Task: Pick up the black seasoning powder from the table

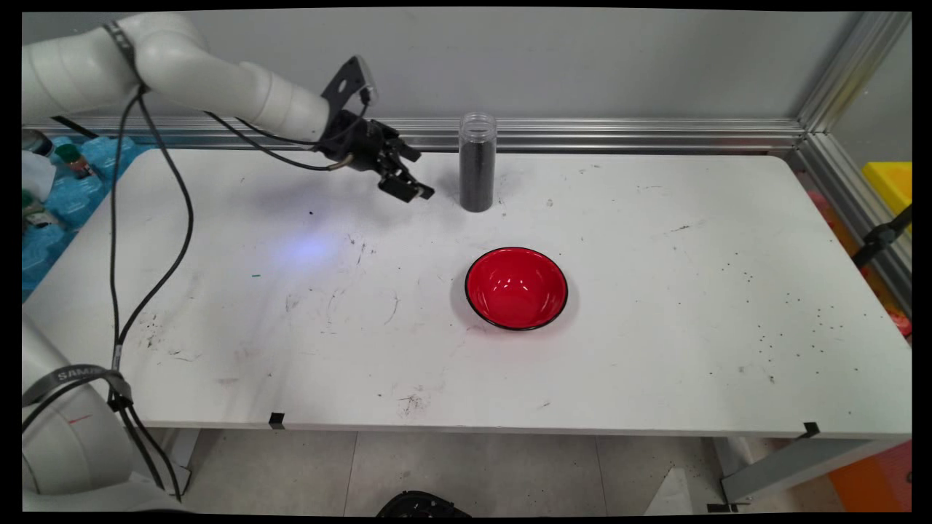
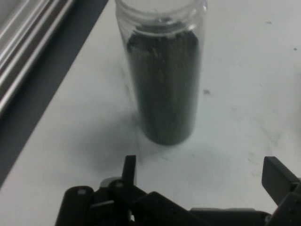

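A clear jar (image 1: 477, 164) filled with dark grains stands upright near the table's back edge, its top open. My black gripper (image 1: 409, 189) hovers just left of it, open, with nothing between its fingers. In the hand view the jar (image 2: 163, 75) stands straight ahead, beyond the two spread fingertips (image 2: 129, 168), and does not touch them. A red bowl (image 1: 516, 287) with a black rim sits empty in front of the jar, toward the table's middle.
An aluminium rail (image 1: 619, 135) runs along the table's back edge, right behind the jar. Small dark specks (image 1: 786, 320) lie scattered on the table's right side. Bottles and clutter (image 1: 44, 175) sit off the table at the far left.
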